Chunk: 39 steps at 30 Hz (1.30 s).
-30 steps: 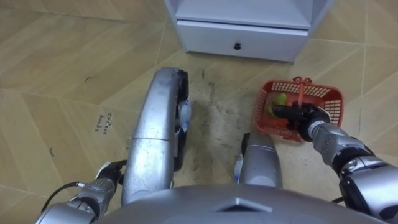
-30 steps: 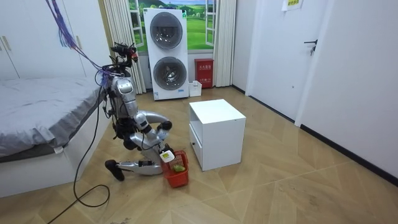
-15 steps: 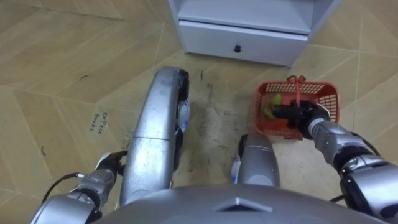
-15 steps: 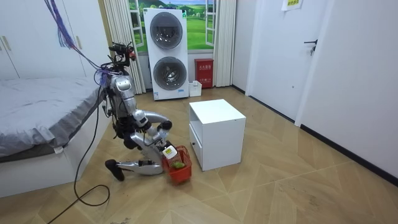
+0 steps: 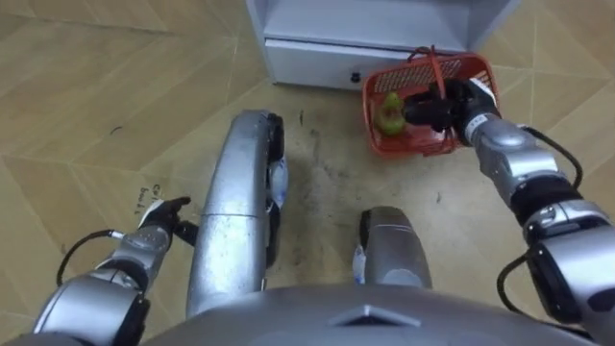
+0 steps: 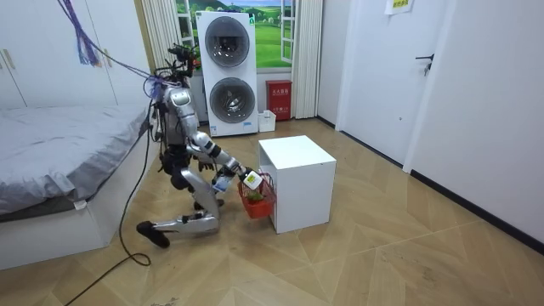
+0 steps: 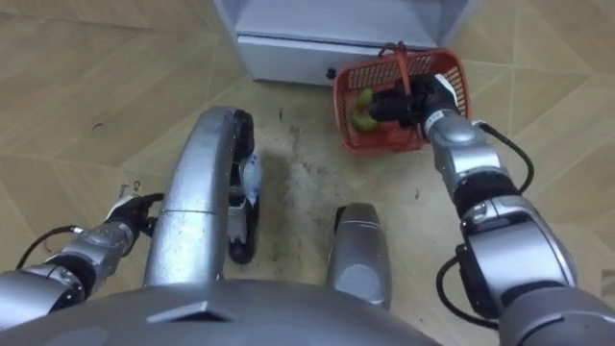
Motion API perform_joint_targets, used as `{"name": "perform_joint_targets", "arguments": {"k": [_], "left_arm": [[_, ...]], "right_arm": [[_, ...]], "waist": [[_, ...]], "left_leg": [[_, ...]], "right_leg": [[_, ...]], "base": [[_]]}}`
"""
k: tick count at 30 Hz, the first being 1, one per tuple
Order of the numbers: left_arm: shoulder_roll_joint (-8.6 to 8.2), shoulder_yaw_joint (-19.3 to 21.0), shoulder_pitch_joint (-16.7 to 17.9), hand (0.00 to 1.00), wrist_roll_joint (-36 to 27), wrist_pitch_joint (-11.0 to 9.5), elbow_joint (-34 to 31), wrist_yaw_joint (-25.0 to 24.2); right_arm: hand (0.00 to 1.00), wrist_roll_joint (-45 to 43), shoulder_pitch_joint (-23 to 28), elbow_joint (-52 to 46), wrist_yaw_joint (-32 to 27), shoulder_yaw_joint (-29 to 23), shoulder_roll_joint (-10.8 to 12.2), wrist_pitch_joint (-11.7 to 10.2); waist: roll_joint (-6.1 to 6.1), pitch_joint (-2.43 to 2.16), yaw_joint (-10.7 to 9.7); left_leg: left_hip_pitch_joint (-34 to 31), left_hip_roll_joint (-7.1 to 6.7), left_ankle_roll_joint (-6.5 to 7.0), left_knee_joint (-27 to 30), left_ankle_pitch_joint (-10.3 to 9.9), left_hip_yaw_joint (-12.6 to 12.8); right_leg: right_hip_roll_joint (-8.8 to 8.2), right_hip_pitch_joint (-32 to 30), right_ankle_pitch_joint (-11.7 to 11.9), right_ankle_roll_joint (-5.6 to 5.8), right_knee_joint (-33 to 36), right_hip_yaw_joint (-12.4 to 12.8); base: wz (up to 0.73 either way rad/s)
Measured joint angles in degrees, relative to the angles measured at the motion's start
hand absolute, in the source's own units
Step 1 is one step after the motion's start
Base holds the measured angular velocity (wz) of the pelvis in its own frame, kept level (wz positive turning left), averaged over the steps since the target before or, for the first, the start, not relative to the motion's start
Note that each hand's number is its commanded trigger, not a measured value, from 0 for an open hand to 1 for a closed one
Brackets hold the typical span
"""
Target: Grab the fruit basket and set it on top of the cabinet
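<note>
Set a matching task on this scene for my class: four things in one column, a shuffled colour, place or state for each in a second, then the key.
Things
1. basket
2. left hand
3. right hand
4. cabinet

Descriptions
A. white, standing on the floor
B. open, holding nothing
C. red, lifted off the floor
D. shut on the basket

Pairs: 1-C, 2-B, 3-D, 4-A

You have a red plastic lattice basket, a smooth white cabinet and a glossy wood-pattern floor, scuffed in the middle.
</note>
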Motion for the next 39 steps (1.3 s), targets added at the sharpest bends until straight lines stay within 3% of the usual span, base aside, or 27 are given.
{"name": "perform_joint_targets", "arguments": {"k": [2,3,4,5,6,7,8,11,12,14,15,16,17,19,20,22,28,29,31,35,39], "left_arm": [[0.4,1.38,0.18,0.0,-0.13,0.29,-0.45,-0.03],[0.81,2.71,0.69,0.0,-0.26,0.69,-0.41,-0.1],[1.35,2.75,1.88,0.0,-0.03,0.84,-0.4,-0.28],[1.36,2.26,1.56,0.0,0.27,0.92,-0.92,-0.4],[0.79,1.47,0.92,0.0,0.86,0.84,-4.01,-0.59],[0.95,2.25,1.53,0.0,0.5,0.69,-5.52,-0.11],[0.9,2.71,1.65,0.0,0.31,0.81,-5.67,0.22],[0.57,5.04,3.24,0.0,0.11,2.4,-6.12,1.12],[0.6,6.75,4.42,0.0,0.45,2.66,-6.04,1.48],[0.59,8.93,6.03,0.0,2.03,2.84,-6.04,2.28],[0.65,10.71,7.29,0.0,3.33,2.8,-6.01,2.52],[0.81,11.3,7.75,0.0,3.51,2.83,-6.07,2.64],[1.06,11.75,8.4,0.0,3.5,2.77,-6.17,2.97],[1.13,11.8,8.45,0.0,3.41,1.17,-6.92,4.54],[1.03,11.8,8.73,0.0,3.42,1.05,-7.32,4.95],[0.87,11.83,12.12,0.0,3.33,1.25,-9.98,6.23],[0.66,12.17,17.97,0.0,3.63,2.29,-10.5,6.49],[0.57,12.16,18.05,0.0,3.62,2.29,-10.5,6.48],[0.39,12.14,18.13,0.0,3.35,2.26,-10.5,6.46],[0.37,12.12,17.73,0.0,3.45,2.32,-10.47,6.46],[0.4,12.15,17.65,0.0,3.85,2.55,-10.07,6.36]], "right_arm": [[1.0,0.04,-0.15,-1.28,-0.05,0.24,0.46,0.06],[1.0,-0.18,-0.18,-1.48,-0.12,0.75,1.18,0.06],[1.0,-0.92,0.63,-1.43,-0.07,1.87,1.47,0.83],[1.0,-0.98,1.86,-1.46,0.1,2.08,0.44,1.43],[1.0,-0.8,3.93,-2.97,0.07,1.86,-2.74,1.77],[1.0,-0.42,4.39,-4.91,-0.47,0.64,-2.82,3.5],[1.0,-0.64,5.09,-6.45,-0.23,0.02,-2.56,4.1],[1.0,-3.29,9.22,-10.48,1.12,0.85,-2.15,4.78],[1.0,-4.48,11.62,-12.99,1.8,0.86,-2.4,5.52],[1.0,-5.73,15.35,-20.03,2.46,0.96,-3.17,6.17],[1.0,-5.62,16.53,-26.83,2.49,0.96,-3.73,6.04],[1.0,-5.21,16.52,-29.49,2.42,0.94,-3.93,5.64],[1.0,-3.14,16.67,-33.44,2.18,0.03,-4.18,3.52],[1.0,1.19,16.81,-38.02,2.24,-2.53,-5.37,1.87],[1.0,1.33,16.81,-38.71,2.31,-3.07,-5.49,1.59],[1.0,1.06,16.98,-40.44,3.4,-4.2,-4.17,1.21],[1.0,-0.41,19.05,-42.32,7.59,-4.51,-1.72,1.03],[1.0,-0.41,19.05,-42.32,7.86,-4.51,-1.7,1.03],[1.0,-0.41,19.04,-43.25,8.47,-4.47,-1.68,1.04],[1.0,-0.38,19.05,-45.25,8.97,-3.93,-1.62,1.04],[1.0,1.75,19.48,-46.83,9.29,-2.22,-1.46,1.04]], "waist": [[0.36,-0.01,0.26],[0.52,0.09,1.04],[0.67,0.89,2.73],[0.3,0.72,3.08],[0.2,0.14,2.59],[-0.3,-0.18,3.4],[-0.31,-0.19,3.2],[-0.35,-0.14,4.17],[-0.36,-0.13,4.24],[-0.43,-0.05,4.07],[-0.45,-0.02,3.73],[-0.54,0.08,3.62],[-0.42,0.05,2.67],[-1.23,0.1,2.54],[-1.37,0.02,2.58],[-2.17,-0.66,2.92],[-2.15,-1.4,3.13],[-2.16,-1.42,3.16],[-2.19,-1.93,3.38],[-2.41,-2.07,3.35],[-2.52,-2.15,3.84]], "left_leg": [[3.6,1.67,1.2,-5.29,2.21,-0.18],[5.42,2.88,3.31,-5.99,6.15,-0.73],[5.92,3.02,5.65,-6.11,9.73,1.5],[5.91,0.99,5.69,-10.84,8.76,4.48],[6.1,-2.69,8.46,-24.65,9.84,10.84],[6.51,-1.89,10.09,-26.17,10.35,12.07],[7.07,-1.85,10.33,-27.81,10.21,12.23],[13.7,-1.5,8.93,-39.45,12.92,11.84],[17.62,-1.49,8.12,-44.37,14.44,11.48],[23.04,-1.77,6.33,-51.38,17.23,9.17],[26.36,-1.82,4.53,-54.9,19.22,6.54],[27.95,-1.88,3.5,-56.16,20.04,5.17],[31.0,-1.83,1.95,-58.57,21.08,3.47],[35.83,-0.71,0.46,-63.88,23.49,3.87],[36.47,-0.21,0.15,-64.86,23.97,3.9],[37.97,1.07,-1.02,-67.5,26.01,3.28],[41.34,2.96,-2.86,-70.48,28.28,2.57],[41.68,3.0,-2.95,-70.82,28.43,2.59],[42.74,3.19,-3.43,-72.07,29.02,2.56],[44.79,3.13,-3.96,-74.19,30.13,2.66],[46.12,4.17,-4.42,-74.76,30.51,2.87]], "right_leg": [[1.23,2.04,0.97,0.97,-9.75,-0.52],[1.64,4.53,3.24,1.28,-16.2,-0.6],[2.36,9.34,4.33,1.11,-22.68,-0.87],[1.76,11.25,4.32,1.12,-25.64,-1.0],[1.17,13.52,4.32,1.3,-30.37,-2.34],[-0.03,13.76,4.59,1.27,-33.72,-3.44],[-0.18,13.55,4.73,1.22,-35.59,-3.54],[-1.98,11.65,4.08,1.55,-45.87,-4.36],[-3.27,11.59,4.14,1.43,-50.77,-5.54],[-4.53,11.26,4.35,1.2,-59.52,-6.67],[-4.83,11.92,5.48,1.12,-67.62,-8.67],[-4.36,12.99,6.84,1.16,-72.34,-9.96],[-2.82,16.59,9.03,2.49,-77.41,-11.77],[-0.83,21.55,11.75,0.62,-82.22,-15.69],[-0.27,22.39,12.13,0.11,-83.38,-16.63],[1.82,24.87,13.5,-1.58,-87.16,-18.09],[4.54,29.48,15.37,-3.67,-91.48,-19.76],[4.62,29.69,15.38,-3.69,-91.43,-19.78],[4.84,30.11,15.51,-3.93,-91.38,-19.73],[4.98,31.26,15.87,-4.55,-92.08,-19.55],[6.02,33.02,16.65,-5.49,-94.19,-19.41]], "base": [[-0.59],[-0.75],[-0.47],[0.46],[0.88],[0.7],[-0.2],[-0.69],[-0.78],[-0.88],[-0.77],[-0.6],[-0.04],[0.47],[0.53],[0.29],[0.12],[0.09],[0.02],[-0.04],[-0.09]]}}
